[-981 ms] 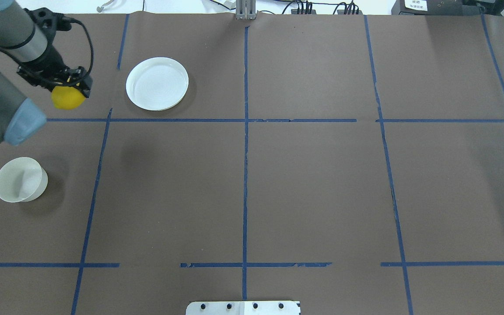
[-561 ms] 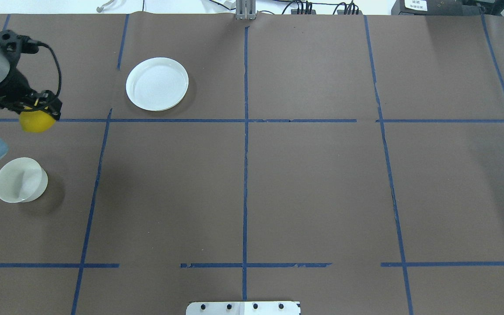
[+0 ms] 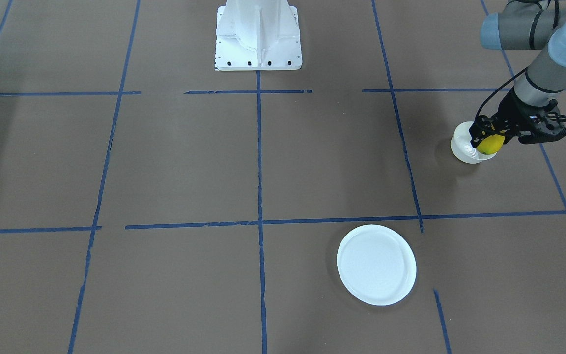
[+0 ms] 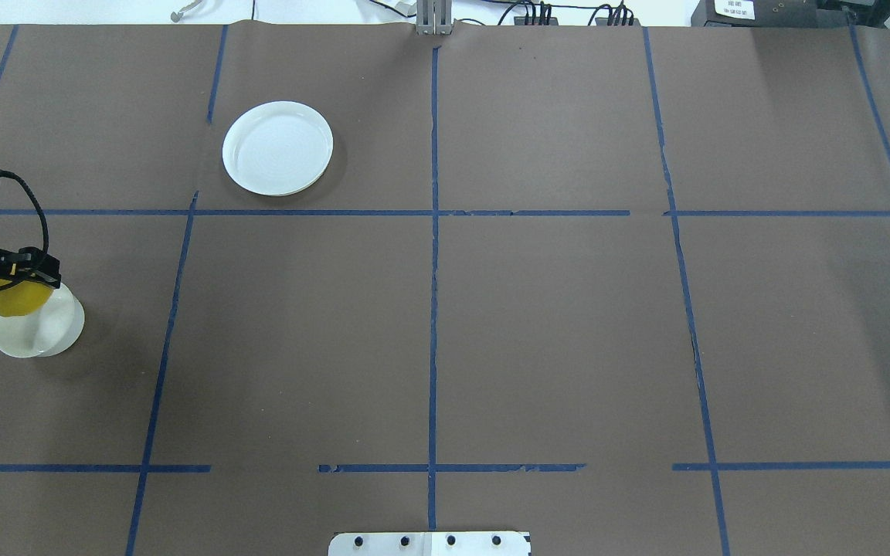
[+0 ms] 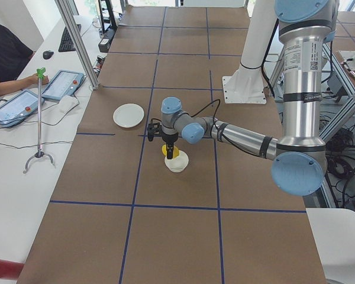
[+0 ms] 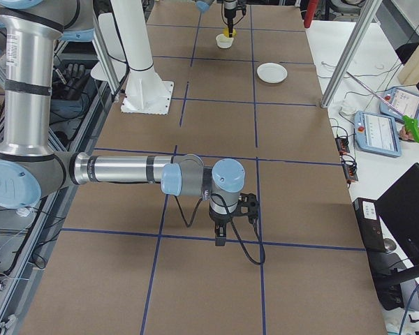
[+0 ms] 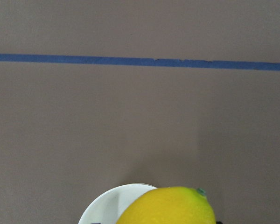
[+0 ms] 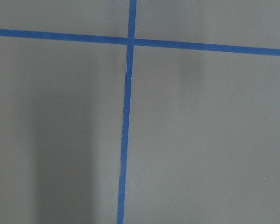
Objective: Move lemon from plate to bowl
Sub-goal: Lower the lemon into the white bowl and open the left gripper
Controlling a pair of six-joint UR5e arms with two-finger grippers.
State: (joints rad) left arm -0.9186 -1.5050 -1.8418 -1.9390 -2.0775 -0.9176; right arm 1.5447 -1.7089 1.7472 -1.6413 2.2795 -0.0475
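Note:
My left gripper is shut on the yellow lemon and holds it just above the far rim of the small off-white bowl at the table's left edge. In the front view the lemon hangs over the bowl. The left wrist view shows the lemon above the bowl's rim. The white plate lies bare, further back and to the right. My right gripper points down at the table far from these; I cannot tell if it is open or shut.
Brown paper with blue tape lines covers the table. The robot's white base stands at the middle of its near edge. Operator tablets and a stand lie on a side table beyond the plate.
My left gripper has carried the lemon toward the robot and to the view's left, from beside the plate to over the bowl's rim. The plate and bowl have not moved.

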